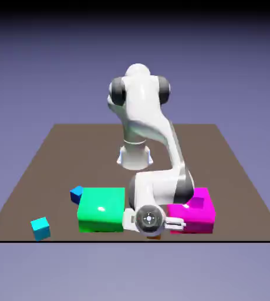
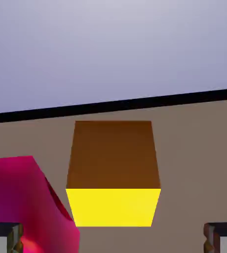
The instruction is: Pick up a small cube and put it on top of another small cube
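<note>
Pincer state: the pincer (image 2: 113, 237) stands apart; its two fingertips (image 2: 4, 236) sit at the hand view's lower corners, with nothing clamped between them.
Yellow cube position: the yellow cube (image 2: 113, 173) rests on the tabletop (image 1: 231, 170) near its front edge, in the lane between the magenta block (image 2: 21, 197) and the green block (image 1: 102, 210). In the exterior view only a sliver of it shows beneath the hand (image 1: 154, 237).
Governing relation: the yellow cube lies straight ahead of the pincer, centred in the gap between the fingertips, not yet between them. Its faces look square to the finger line, so no twist of the hand appears necessary.
Clearance: the magenta block crowds one fingertip closely; that side is judged the likelier place for a snag.
Cyan cube position: the cyan cube (image 1: 40, 228) sits well apart, toward the exterior view's left, also near the front edge.
Other items: a dark blue cube (image 1: 76, 193) stands just beside the green block's far corner.
Stage judged: approach complete in line; advance and closure outstanding.
</note>
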Robot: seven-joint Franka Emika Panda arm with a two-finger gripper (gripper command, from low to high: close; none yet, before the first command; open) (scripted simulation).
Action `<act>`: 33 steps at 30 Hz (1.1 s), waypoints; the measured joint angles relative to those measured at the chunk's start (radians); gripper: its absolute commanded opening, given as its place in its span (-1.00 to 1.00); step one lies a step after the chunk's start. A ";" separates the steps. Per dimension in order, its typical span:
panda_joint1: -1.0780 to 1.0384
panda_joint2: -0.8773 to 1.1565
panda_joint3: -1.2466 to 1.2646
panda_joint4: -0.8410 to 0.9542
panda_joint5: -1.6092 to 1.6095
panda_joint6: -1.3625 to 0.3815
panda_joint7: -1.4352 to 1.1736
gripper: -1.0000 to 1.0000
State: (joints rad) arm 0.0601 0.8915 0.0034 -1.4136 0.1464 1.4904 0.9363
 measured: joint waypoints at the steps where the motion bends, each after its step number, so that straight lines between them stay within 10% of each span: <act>1: 0.002 -0.001 0.001 -0.036 0.001 0.035 -0.003 0.00; 3: 0.007 -0.003 0.002 -0.109 0.004 0.106 -0.009 0.00; 4: 0.009 -0.003 0.003 -0.135 0.005 0.131 -0.011 -1.00; 33: -0.452 0.177 -0.714 0.262 0.893 -0.243 0.304 -1.00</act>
State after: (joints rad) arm -0.3917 1.0682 -0.7106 -1.1516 1.0396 1.2475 1.2399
